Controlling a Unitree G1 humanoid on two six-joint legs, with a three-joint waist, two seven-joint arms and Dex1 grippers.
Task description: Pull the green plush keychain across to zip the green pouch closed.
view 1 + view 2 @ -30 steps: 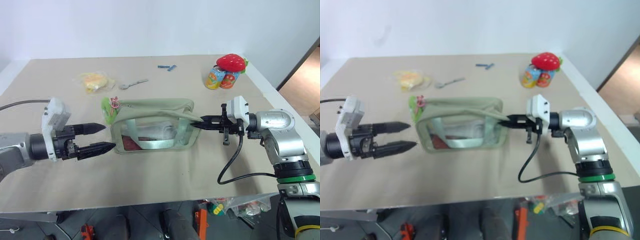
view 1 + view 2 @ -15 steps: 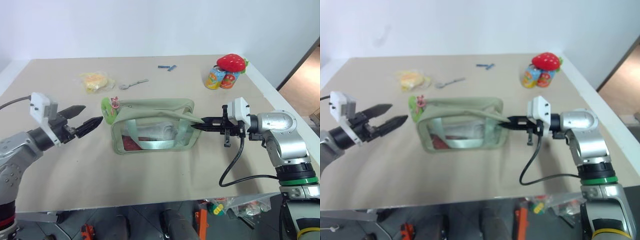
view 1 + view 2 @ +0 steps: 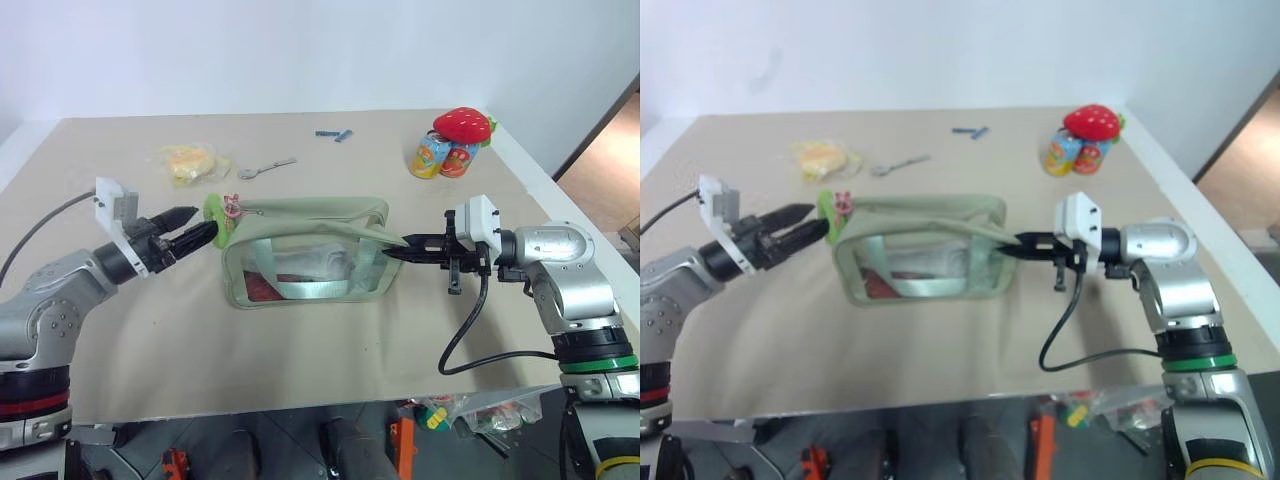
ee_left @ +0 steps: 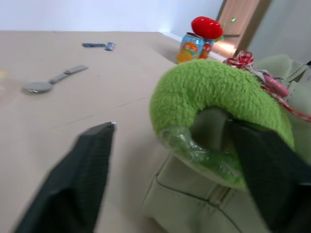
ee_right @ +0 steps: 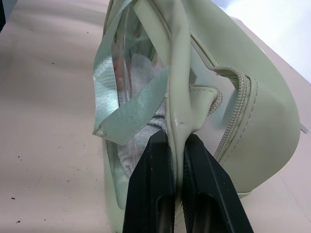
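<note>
My left arm reaches forward and inward, left gripper [image 3: 205, 231] level — its 2 fingers [image 4: 73, 184] parted. My right arm bent inward, right gripper [image 3: 392, 250] pointing left — fingers [image 5: 151, 194] pinched together on thin fold.

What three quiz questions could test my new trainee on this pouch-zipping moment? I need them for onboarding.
1. True or false: the right pincer is shut on the pouch's end.
2. Which does the left pincer straddle: A spoon, B keychain, C cans?
3. Fill in: a red plush sits on the ____.

Key: 1 true; 2 B; 3 cans.
</note>
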